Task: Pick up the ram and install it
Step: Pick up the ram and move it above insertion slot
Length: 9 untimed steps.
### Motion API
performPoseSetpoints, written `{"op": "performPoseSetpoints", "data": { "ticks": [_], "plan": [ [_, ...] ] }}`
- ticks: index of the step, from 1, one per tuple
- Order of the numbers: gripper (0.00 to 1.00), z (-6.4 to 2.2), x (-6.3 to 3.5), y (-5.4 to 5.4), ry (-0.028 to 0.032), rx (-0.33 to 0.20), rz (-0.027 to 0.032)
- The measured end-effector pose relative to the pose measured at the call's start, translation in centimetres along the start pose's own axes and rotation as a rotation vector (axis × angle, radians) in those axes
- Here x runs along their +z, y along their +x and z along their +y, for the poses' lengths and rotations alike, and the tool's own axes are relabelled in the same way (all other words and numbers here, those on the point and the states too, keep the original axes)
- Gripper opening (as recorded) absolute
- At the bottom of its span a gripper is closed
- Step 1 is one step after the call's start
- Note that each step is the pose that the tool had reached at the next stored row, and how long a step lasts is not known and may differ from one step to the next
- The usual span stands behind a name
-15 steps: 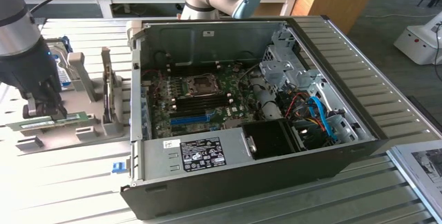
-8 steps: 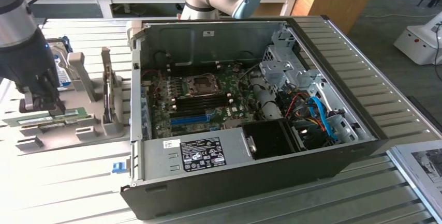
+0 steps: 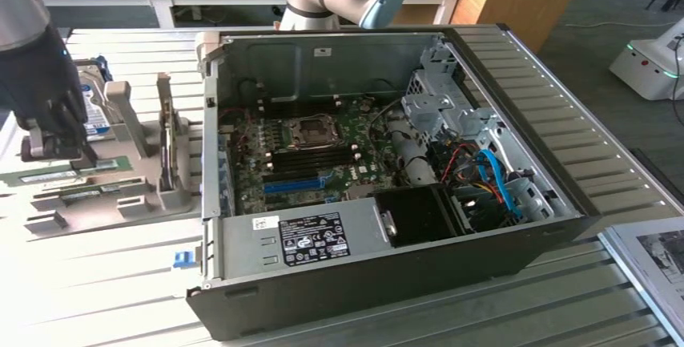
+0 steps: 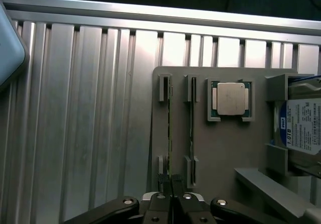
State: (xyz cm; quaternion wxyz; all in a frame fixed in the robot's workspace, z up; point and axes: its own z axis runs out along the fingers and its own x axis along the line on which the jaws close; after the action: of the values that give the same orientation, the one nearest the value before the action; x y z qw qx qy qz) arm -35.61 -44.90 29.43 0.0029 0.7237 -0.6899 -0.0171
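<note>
Arm's end effector (image 4: 171, 186) clamped on the ram (image 4: 169, 123), ram held edgewise above grey holder (image 4: 225, 153), second stick (image 4: 190, 128) just beside, open computer case (image 3: 428, 163) nearby on slatted surface (image 4: 75, 133).

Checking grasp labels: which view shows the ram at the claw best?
The wrist view: the ram runs edge-on above the grey holder, with the claw shut on one end. The exterior view gives green strips below the claw, partly hidden by it.

Two sticks of ram (image 4: 169, 133), one processor (image 4: 230, 98), one hard drive (image 4: 304, 126), one case (image 3: 374, 291)
</note>
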Motion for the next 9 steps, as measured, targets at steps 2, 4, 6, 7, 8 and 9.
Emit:
{"op": "performPoseSetpoints", "data": {
  "ticks": [2,4,6,7,8,9],
  "plan": [
    [0.12,-0.05,-0.47,0.0,-0.0001,0.0,0.0002],
    [0.12,-0.12,-1.2,0.0,-0.0001,0.0,0.0004],
    [0.12,-0.18,-1.71,0.0,-0.0001,0.0,0.0006],
    [0.12,-0.2,-1.98,0.0,-0.0003,0.0,0.0007],
    [0.12,-0.23,-2.26,0.0,-0.0002,0.0,0.0008],
    [0.12,-0.25,-2.51,0.0,-0.0003,0.0,0.0009]
  ]
}}
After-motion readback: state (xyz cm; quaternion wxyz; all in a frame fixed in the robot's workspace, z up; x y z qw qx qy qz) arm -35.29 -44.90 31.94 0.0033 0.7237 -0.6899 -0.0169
